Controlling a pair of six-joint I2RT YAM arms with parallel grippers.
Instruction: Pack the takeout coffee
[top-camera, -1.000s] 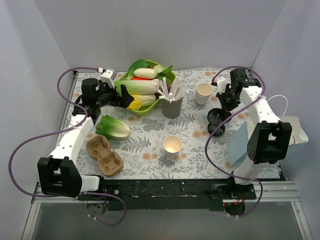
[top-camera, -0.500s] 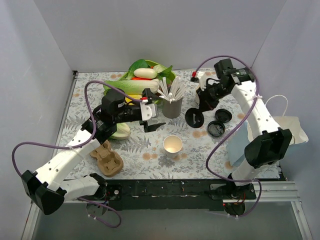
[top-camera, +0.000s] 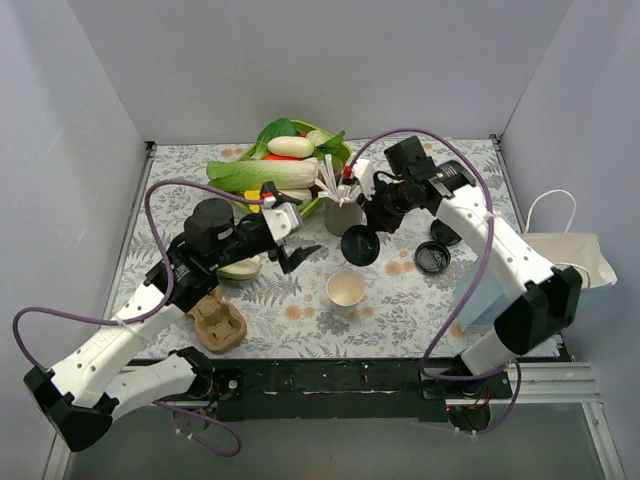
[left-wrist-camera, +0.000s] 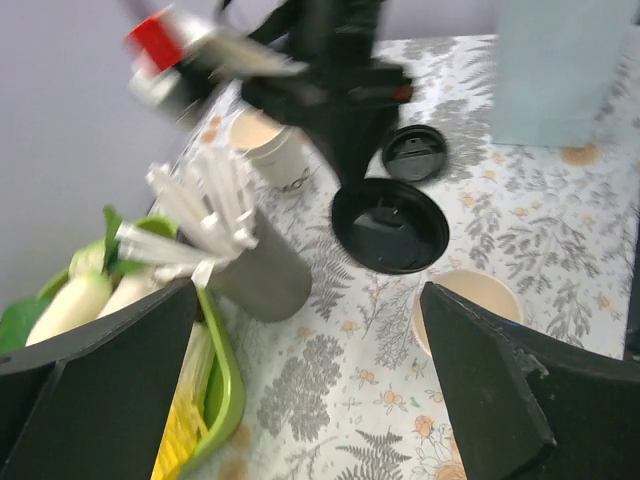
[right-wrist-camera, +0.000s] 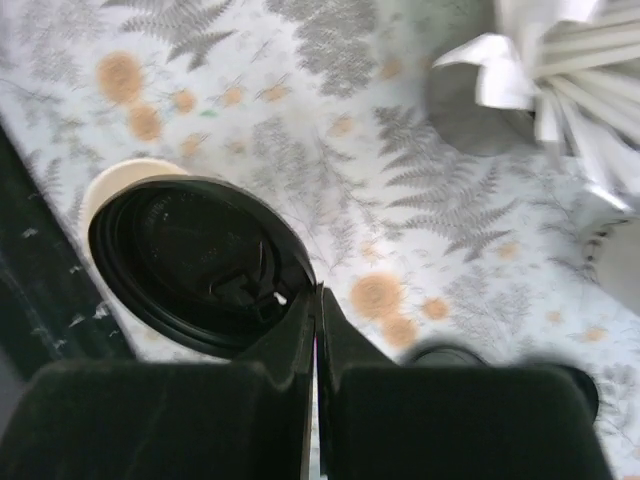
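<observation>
Top view: the right gripper (top-camera: 366, 226) clamped shut on the rim of the black lid (top-camera: 360, 246), at the centre of the frame, just above the paper cup (top-camera: 345, 289) in the picture and apart from it. Gripped at the edge, probably to leave the lid's face free to come down over the cup's mouth. Left of centre, the left gripper (top-camera: 298, 238) spread wide and empty, pointing toward the cup; likely placed there to steady it during capping. Cup upright on the fern-print table (top-camera: 390, 300), lower centre, well apart from the cardboard carrier (top-camera: 212, 318) at lower left. To the right, two loose lids (top-camera: 433, 259).

Left wrist view: lid in mid-frame, tilted, one face turned to the camera, hanging from the dark closed jaws above it. Cup rim just below and right of it, partly hidden behind one of the left fingers (left-wrist-camera: 490, 400). At left, the metal cup of straws (left-wrist-camera: 250, 270); behind it, a second paper cup (left-wrist-camera: 268, 145).

Right wrist view: jaws pressed together at lower centre, nipping the lid's edge. Lid glossy black, round, with a raised rim, left of centre; behind its upper-left edge, a sliver of cream cup rim. Cup plain cream-white, open, seemingly empty; no lettering to be made out on it in any view.
</observation>
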